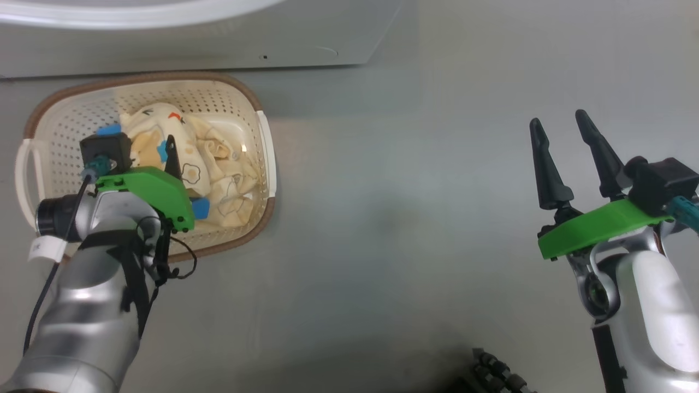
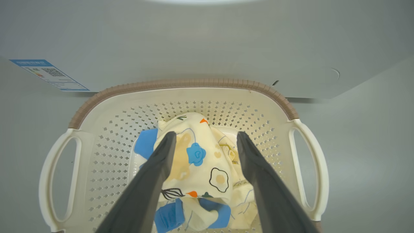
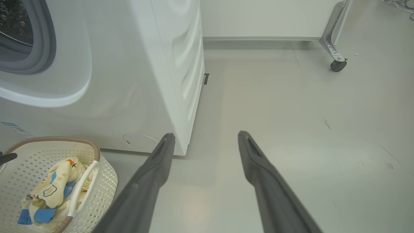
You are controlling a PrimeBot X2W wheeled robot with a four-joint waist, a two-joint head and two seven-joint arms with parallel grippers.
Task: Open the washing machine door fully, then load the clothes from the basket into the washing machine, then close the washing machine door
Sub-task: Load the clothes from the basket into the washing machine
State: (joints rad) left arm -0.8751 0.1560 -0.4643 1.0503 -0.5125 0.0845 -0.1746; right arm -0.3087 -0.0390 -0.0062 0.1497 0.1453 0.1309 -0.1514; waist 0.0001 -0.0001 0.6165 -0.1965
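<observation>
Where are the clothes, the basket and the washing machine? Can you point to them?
clothes [image 2: 207, 168]: left wrist view, middle of the cream fabric
basket [image 2: 181, 83]: left wrist view, brown back rim
washing machine [image 3: 123, 90]: right wrist view, white front panel

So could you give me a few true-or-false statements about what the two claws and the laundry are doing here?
1. The clothes lie in the basket. True.
2. The left gripper is shut on the clothes. False: it is open, one finger on either side of the pile.
3. The right gripper holds a garment. False: it is open and empty above the floor.
4. The basket stands in front of the washing machine. True.
</observation>
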